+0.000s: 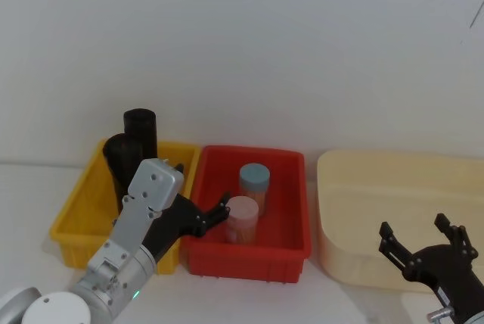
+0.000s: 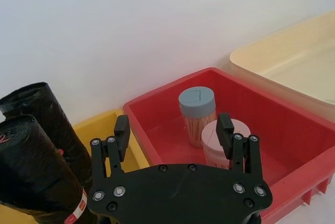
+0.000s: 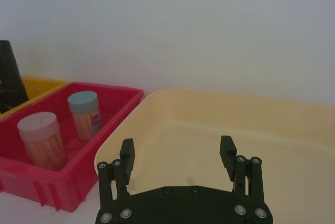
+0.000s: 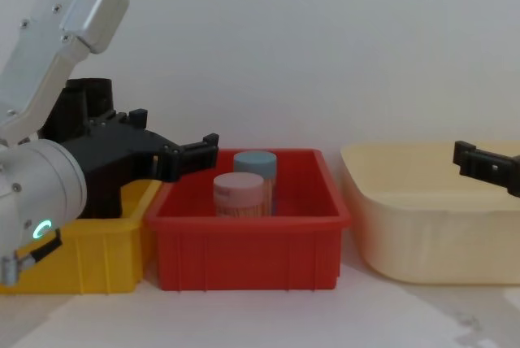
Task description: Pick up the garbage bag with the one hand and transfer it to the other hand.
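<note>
Left gripper (image 2: 173, 124) fingers (image 2: 122, 130) spread wide, nothing between them, jaws empty. It hovers over the edge where the yellow bin (image 1: 76, 222) meets the red bin (image 1: 291, 222), pointing toward the red bin's jars. Behind it is a silver-grey arm with a green ring, coming in from the lower left of the head view. The garbage bag (image 2: 29, 174) is not gripped: this black roll stands on end, slightly tilted, at the back of the yellow bin, just beside the left gripper and apart from its fingers. A red-and-white label shows low on it in the left wrist view. A second black roll (image 2: 44, 116) stands just behind it, and the two look to be touching. In the red bin, a blue-lid jar (image 1: 254, 179) and a pink-lid jar (image 1: 242, 218) of toothpicks stand upright, the pink one nearer the robot, close together. Right gripper (image 3: 177, 146) fingers (image 3: 127, 153) also wide apart, holding nothing. It hangs at the near side of the cream tub (image 1: 355, 188), well apart from the garbage bag. The bins sit in a row on a white table, yellow on the left, red in the middle and cream on the right, against a plain white wall.
</note>
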You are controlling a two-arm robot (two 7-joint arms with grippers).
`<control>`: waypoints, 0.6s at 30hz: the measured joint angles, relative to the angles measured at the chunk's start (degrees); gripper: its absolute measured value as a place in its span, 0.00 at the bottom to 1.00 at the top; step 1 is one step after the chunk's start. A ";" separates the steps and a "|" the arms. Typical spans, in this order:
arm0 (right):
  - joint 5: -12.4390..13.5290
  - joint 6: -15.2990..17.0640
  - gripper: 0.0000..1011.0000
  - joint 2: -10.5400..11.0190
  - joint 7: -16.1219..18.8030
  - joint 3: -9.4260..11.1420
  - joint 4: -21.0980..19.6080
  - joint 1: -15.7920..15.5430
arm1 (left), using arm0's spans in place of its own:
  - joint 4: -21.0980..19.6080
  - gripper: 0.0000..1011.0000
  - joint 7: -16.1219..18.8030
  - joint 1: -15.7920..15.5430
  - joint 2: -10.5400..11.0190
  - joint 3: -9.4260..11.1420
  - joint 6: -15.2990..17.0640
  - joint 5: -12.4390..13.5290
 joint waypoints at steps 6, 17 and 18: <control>0.00 0.00 0.99 0.00 0.00 0.00 0.00 0.00 | 0.00 0.99 0.00 0.00 0.00 0.00 0.00 0.00; 0.00 0.02 0.99 -0.03 0.00 0.00 0.04 0.05 | 0.00 0.99 -0.01 -0.04 -0.02 0.00 0.04 0.03; 0.00 0.06 0.99 -0.05 0.07 0.00 0.11 0.15 | 0.00 0.99 -0.03 -0.06 -0.02 0.00 0.06 0.05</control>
